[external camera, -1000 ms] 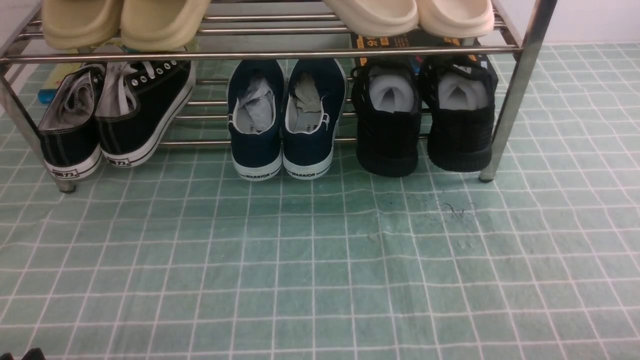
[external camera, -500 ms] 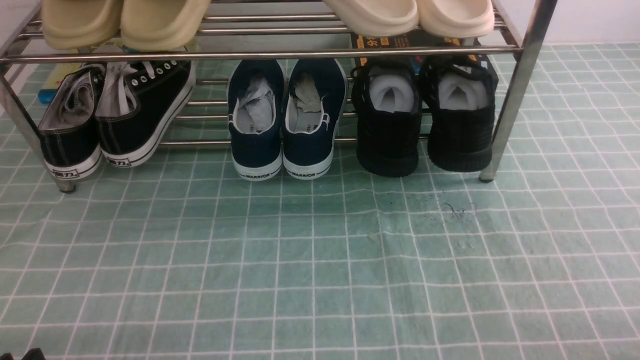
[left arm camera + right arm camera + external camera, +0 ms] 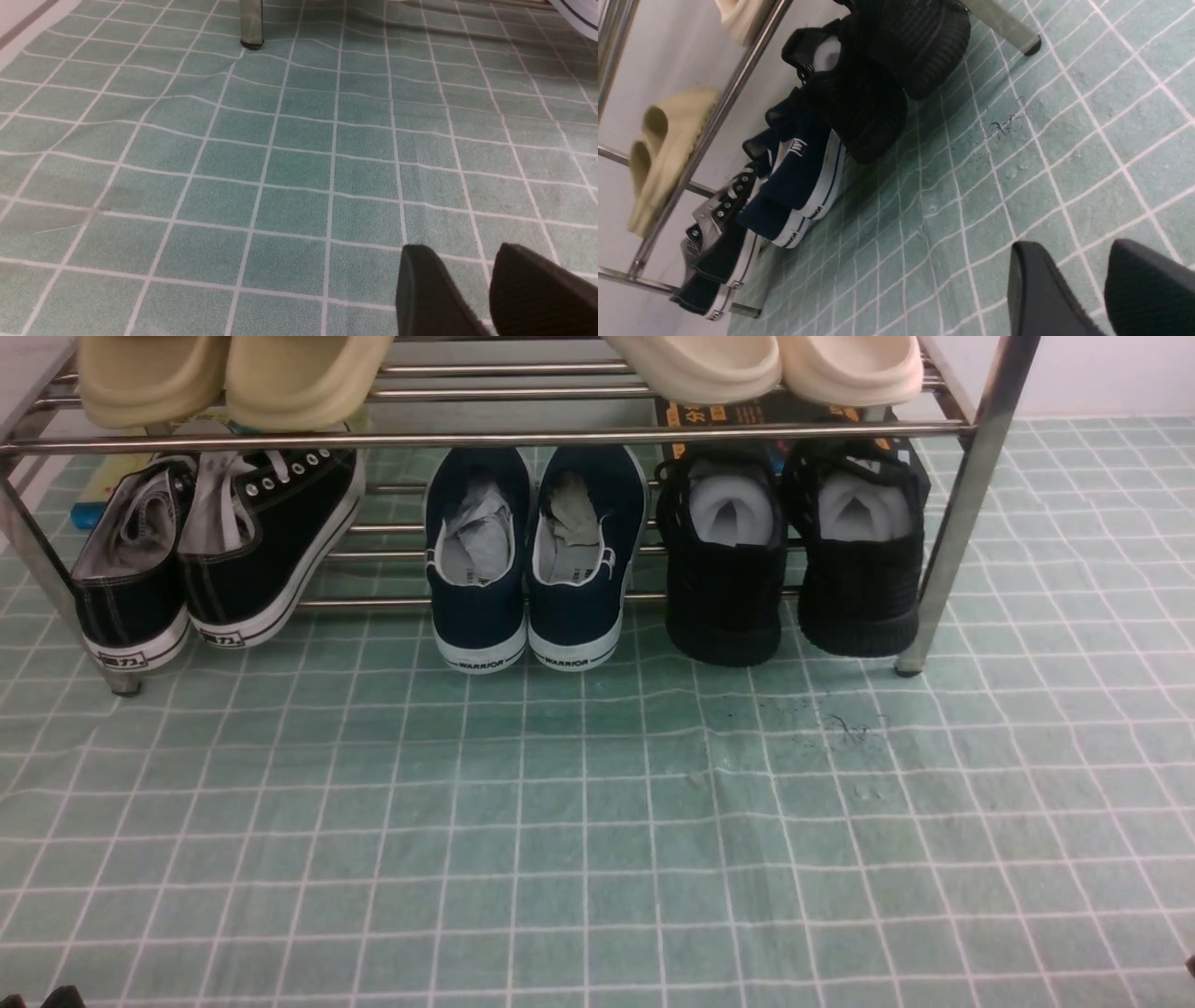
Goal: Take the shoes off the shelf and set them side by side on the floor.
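At the far left of the front view, the dark tip of the left gripper [image 3: 455, 249] just enters the bottom corner. Its own wrist view shows two dark fingers standing apart, a moderate gap between them, with nothing held.

On the lower tier of the chrome-steel shoe rack [image 3: 485, 437] stand three pairs, six shoes in all, heels toward the camera. First come two black canvas sneakers [image 3: 271, 537] with white soles and grey linings; each heel carries a small framed label, its characters too small to read surely. Four white-ringed eyelets or so show on the right one. Next are two navy sneakers [image 3: 479, 616], side by side, "WARRIOR" lettered on both white heels, crumpled paper inside.

Then come the two all-black knit sneakers [image 3: 726, 602], still on the rack, near its right leg, with grey-white stuffing in each. Behind them is a black box [image 3: 700, 414] with orange print, including the character "分".

The upper tier holds four clogs: two tan clogs [image 3: 299, 383] at left, two cream clogs [image 3: 695, 369] at right.

The teal-green gridded sheet [image 3: 560, 821] spreads in front. At the far right, a sliver of the right gripper [image 3: 1069, 247] shows; its wrist view has the fingers parted and empty.
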Controlling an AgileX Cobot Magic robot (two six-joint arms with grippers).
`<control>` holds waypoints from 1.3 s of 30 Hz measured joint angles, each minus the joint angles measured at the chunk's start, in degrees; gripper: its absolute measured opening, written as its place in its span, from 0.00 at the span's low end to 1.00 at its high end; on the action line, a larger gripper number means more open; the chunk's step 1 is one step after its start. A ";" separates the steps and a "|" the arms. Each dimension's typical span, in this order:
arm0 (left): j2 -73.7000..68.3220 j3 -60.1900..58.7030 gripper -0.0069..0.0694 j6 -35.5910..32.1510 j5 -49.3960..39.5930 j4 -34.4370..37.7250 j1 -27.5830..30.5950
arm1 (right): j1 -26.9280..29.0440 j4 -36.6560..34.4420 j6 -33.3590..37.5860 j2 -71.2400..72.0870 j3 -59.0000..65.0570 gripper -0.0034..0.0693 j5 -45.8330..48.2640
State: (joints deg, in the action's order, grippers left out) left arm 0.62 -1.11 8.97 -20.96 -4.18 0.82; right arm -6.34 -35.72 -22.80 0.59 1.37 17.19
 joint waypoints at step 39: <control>0.00 0.00 0.41 0.00 0.00 0.00 0.00 | -18.84 15.36 33.28 -89.95 -76.20 0.19 51.15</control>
State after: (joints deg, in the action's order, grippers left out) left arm 0.62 -1.11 8.97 -20.96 -4.18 0.82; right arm -25.18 -20.37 10.48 -89.36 -74.83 68.34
